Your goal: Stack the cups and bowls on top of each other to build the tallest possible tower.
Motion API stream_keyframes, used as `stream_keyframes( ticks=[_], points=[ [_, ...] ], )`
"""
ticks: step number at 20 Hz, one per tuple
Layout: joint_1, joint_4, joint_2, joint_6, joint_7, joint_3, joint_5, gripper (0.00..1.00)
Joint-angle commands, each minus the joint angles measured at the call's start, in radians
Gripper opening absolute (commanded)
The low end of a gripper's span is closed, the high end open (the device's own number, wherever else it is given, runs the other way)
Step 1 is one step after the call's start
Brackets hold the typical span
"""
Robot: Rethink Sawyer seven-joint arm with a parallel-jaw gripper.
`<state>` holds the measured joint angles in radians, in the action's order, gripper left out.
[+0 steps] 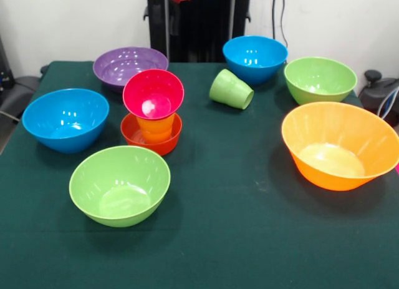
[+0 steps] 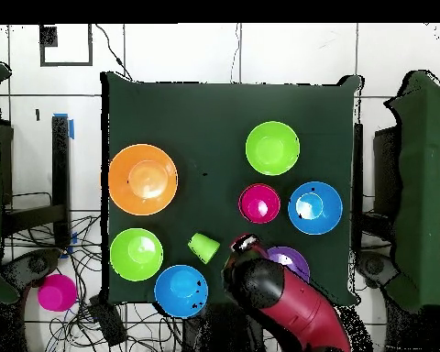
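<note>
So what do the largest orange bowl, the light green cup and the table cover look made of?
Largest orange bowl: looks like glossy moulded plastic, with bright highlights on the inner wall and a thin, slightly see-through rim. Light green cup, lying on its side: likely plastic too, duller, with faint ribs. Table cover: seemingly dark green cloth, matte, no reflections.

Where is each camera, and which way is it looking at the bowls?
Front view: sits across the table, facing the robot; only the black pedestal and a bit of red arm show at the top edge.
Overhead view: hangs above, looking straight down; the red and black arm reaches in from the bottom, partly covering the purple bowl.
Both share the tower topped by the magenta bowl, the tipped green cup, and the big orange bowl, turned half round between them.
</note>
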<state>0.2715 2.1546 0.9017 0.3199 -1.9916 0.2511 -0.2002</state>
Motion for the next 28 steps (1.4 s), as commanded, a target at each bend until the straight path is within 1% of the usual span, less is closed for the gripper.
stream_keyframes(
  ticks=[1,5,9,12,15,18,22,25,28],
  points=[
    [-0.021,0.067,-0.104,-0.114,-0.226,-0.131,-0.061,1.00],
    [-0.016,0.063,-0.155,-0.182,-0.244,-0.167,-0.077,1.00],
    [-0.045,0.050,-0.171,-0.188,-0.261,-0.153,-0.091,1.00],
    [-0.049,0.045,-0.182,-0.197,-0.265,-0.157,-0.095,1.00],
    [-0.040,0.022,-0.173,-0.155,-0.235,-0.151,-0.080,1.00],
    [-0.018,0.014,-0.140,-0.088,-0.206,-0.153,-0.071,1.00],
    [0.000,0.045,-0.133,-0.115,-0.226,-0.171,-0.084,1.00],
    [0.016,0.050,-0.154,-0.154,-0.235,-0.195,-0.085,1.00],
    [0.011,0.051,-0.144,-0.148,-0.238,-0.193,-0.083,1.00]
  ],
)
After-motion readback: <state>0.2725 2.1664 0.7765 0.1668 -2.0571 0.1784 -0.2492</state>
